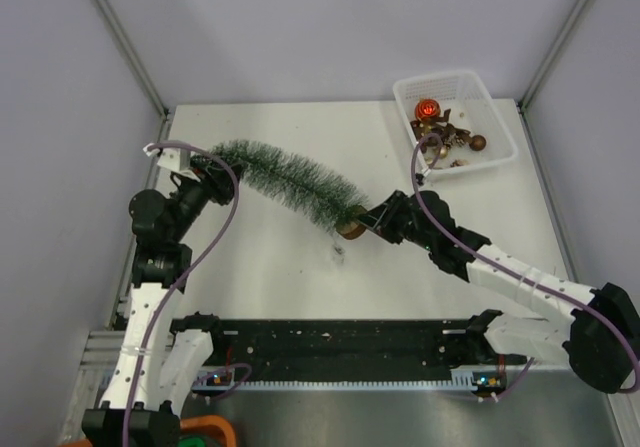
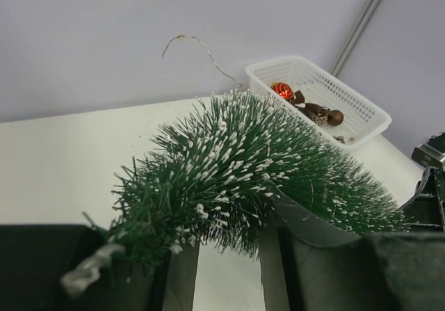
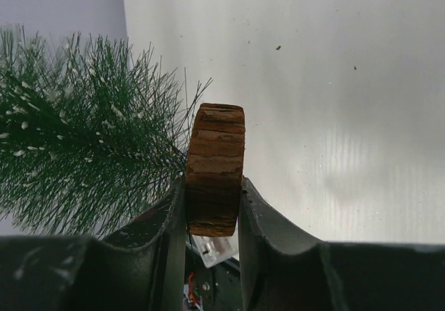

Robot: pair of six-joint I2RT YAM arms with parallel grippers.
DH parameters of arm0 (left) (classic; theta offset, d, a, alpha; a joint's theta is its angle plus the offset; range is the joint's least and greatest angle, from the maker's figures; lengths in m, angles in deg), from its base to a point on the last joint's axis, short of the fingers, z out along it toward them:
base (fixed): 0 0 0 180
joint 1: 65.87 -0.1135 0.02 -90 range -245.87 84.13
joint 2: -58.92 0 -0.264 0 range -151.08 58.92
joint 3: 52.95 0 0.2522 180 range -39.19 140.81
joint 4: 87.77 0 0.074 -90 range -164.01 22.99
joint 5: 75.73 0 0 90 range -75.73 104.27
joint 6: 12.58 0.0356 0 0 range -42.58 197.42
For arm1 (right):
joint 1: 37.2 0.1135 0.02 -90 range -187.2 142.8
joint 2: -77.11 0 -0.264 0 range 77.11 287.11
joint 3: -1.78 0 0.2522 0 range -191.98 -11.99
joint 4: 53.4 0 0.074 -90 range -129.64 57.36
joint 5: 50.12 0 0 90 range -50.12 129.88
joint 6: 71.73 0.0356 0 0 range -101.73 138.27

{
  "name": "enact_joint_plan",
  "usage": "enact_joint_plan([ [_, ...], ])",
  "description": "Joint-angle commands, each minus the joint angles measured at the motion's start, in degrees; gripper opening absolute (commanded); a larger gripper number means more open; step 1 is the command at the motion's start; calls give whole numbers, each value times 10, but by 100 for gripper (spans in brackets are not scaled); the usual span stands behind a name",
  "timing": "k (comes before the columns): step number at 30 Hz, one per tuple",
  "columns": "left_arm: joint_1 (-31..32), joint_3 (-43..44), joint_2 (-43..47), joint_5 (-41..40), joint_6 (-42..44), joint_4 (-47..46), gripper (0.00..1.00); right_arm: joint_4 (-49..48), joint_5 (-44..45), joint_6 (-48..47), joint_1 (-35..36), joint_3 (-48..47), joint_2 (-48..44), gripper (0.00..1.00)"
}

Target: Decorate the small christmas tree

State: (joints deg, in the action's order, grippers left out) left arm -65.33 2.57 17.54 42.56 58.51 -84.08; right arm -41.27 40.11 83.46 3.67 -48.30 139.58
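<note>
Scene: You are looking down on a white surface (image 1: 300, 297) with grey walls around it. Your two arms reach in from the near edge.
Tree: The tree (image 1: 285, 177) is not upright. It is slung in a shallow arch between your two arms. Its tip end points left and its wooden disc (image 1: 352, 230) sits near the middle of the surface. The bristles are dark green with whitish ends. You cannot tell whether any part of it touches the surface.
Left arm: Your left arm (image 1: 150, 297) rises from the near left corner, folds at the elbow, and turns its wrist right toward the tree's tip end.
Left jaws: In the left wrist view, your left jaws stand one on each side of the tree's upper part, with bristles bunched over the gap. You cannot tell whether they press on it or only stand around it.
Right arm: Your right arm (image 1: 510, 275) is raised and bent at the elbow, running from the near right corner up and left to the disc.
Right jaws: Your right jaws are clenched on the disc. It stands on edge between them, with one finger against each flat face.
Basket: A white basket (image 1: 440, 79) sits at the far right corner, well apart from the tree. It holds one red bauble (image 1: 428, 109) and several brown ones.
</note>
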Motion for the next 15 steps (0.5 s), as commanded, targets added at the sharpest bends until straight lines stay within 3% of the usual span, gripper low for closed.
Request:
enact_joint_plan([
  [1, -2, -18, 2, -31, 76, 63, 43, -50, -4, 19, 10, -10, 11, 0],
  [5, -1, -19, 7, -39, 86, 98, 53, -74, -13, 44, 8, 3, 29, 0],
  [11, -1, -15, 26, -54, 115, 163, 59, -74, -11, 63, -5, 22, 31, 0],
  [15, -2, 19, 15, -38, 153, 245, 91, -52, -4, 49, -24, 24, 19, 0],
])
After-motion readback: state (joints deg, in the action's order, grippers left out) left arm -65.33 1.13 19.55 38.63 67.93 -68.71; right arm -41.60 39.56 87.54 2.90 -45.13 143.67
